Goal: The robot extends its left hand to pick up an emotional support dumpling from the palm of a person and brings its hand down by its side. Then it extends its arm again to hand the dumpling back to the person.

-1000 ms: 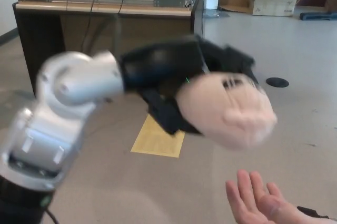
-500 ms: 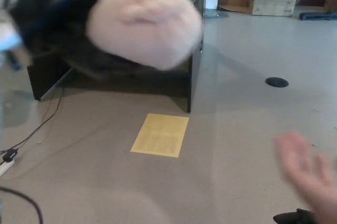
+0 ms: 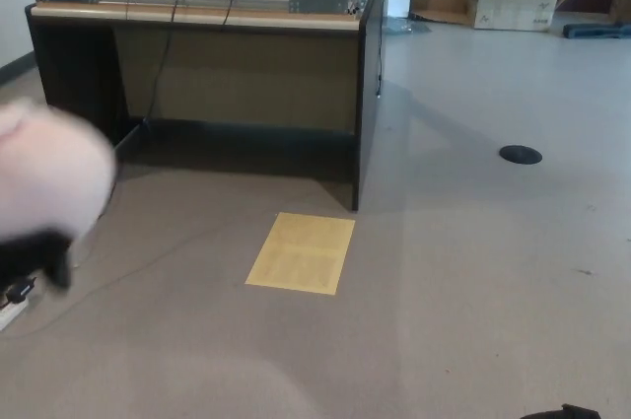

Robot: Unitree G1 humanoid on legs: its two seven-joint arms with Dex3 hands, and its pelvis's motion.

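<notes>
Blurred pale dumpling (image 3: 49,177) at frame's 9 o'clock edge, black left hand (image 3: 35,256) beneath gripping it; yellow paper (image 3: 301,252) on floor centre; desk (image 3: 237,74) at 12 o'clock.

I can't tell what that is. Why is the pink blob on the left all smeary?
In the head view, the dumpling is motion-blurred at the left edge, with the left hand a dark smear beneath it; the desk and yellow paper are sharp.
</notes>
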